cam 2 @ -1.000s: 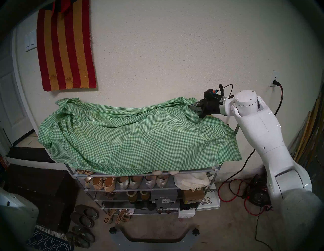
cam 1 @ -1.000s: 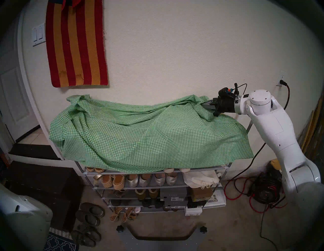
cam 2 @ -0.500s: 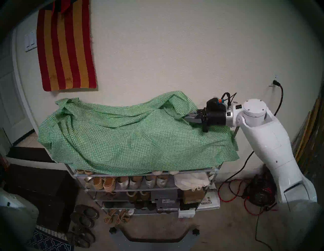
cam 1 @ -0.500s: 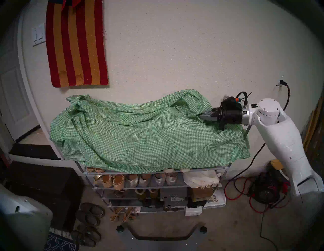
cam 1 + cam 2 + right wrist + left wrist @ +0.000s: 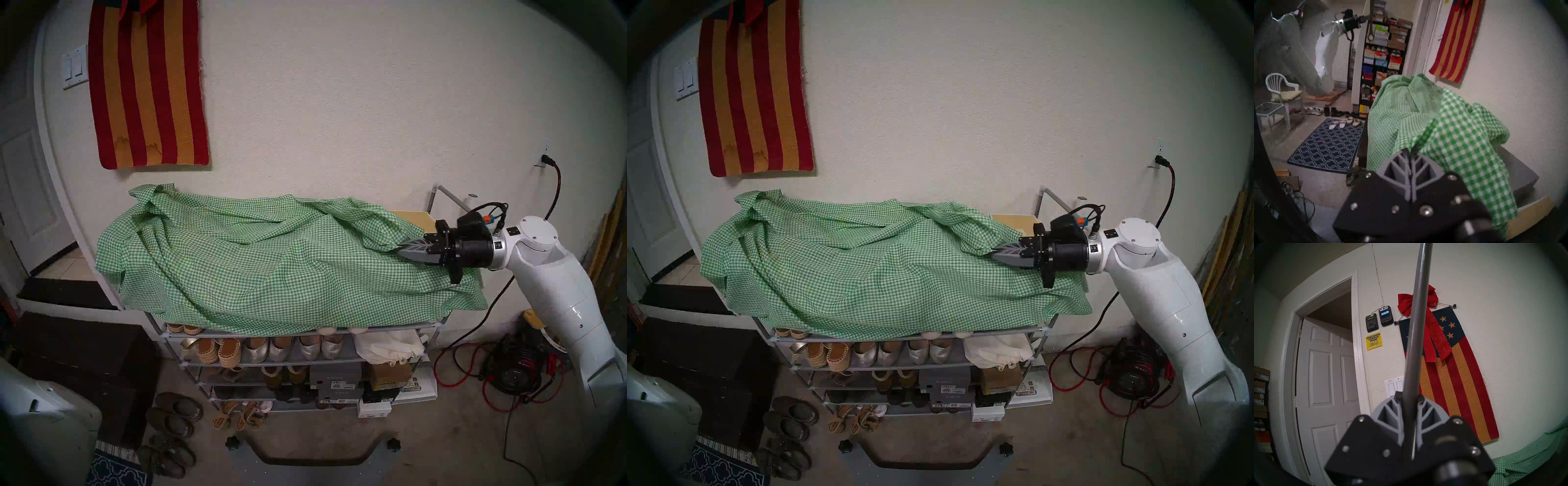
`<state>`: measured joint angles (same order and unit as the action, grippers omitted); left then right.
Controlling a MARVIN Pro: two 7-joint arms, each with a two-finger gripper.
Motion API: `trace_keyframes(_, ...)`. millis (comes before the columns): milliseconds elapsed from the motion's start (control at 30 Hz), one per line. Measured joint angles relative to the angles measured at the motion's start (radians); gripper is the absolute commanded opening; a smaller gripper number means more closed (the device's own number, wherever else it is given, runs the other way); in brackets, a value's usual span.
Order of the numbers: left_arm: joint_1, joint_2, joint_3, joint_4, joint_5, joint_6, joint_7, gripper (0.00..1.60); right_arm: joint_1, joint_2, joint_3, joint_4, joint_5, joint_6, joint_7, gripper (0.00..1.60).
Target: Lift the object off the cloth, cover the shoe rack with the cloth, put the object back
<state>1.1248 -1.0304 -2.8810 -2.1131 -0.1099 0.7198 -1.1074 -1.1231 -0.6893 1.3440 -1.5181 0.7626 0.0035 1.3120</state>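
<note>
A: What are the fingers doing?

B: The right gripper is closed on a bunched fold of the green checked cloth, pinched between the grey fingers. The left gripper is clamped on the grey shoehorn, which stands up and away from it, well clear of the shoe rack.

A: What has changed in the last second?

B: The right gripper has drawn back from the wall toward the rack's front, turning as it went. A second ago it held the fold at the rack's back right corner; now it holds it at about the same height, over the rack's right end. That pull has bared the back right corner: a tan board and the rack's side rail now show there.

A: And for the task?

B: The covering is probably unfinished. The cloth lies over most of the rack's top and hangs over its front edge, but the right rear is open and the lower shelves show. The shoehorn cannot go back until the cloth is spread.
</note>
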Motion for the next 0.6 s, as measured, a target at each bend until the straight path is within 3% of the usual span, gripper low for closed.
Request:
trace_keyframes(367,0.003,0.000,0.000,0.000,-0.004,0.000,0.000,0.00,-0.138,0.029,0.195,-0.087,0.240,-0.122,0.013,0.00)
trace_keyframes(600,0.004,0.001,0.000,0.000,-0.006,0.000,0.000,0.00,-0.220,0.046,0.314,-0.145,0.335,-0.153,0.061,0.00)
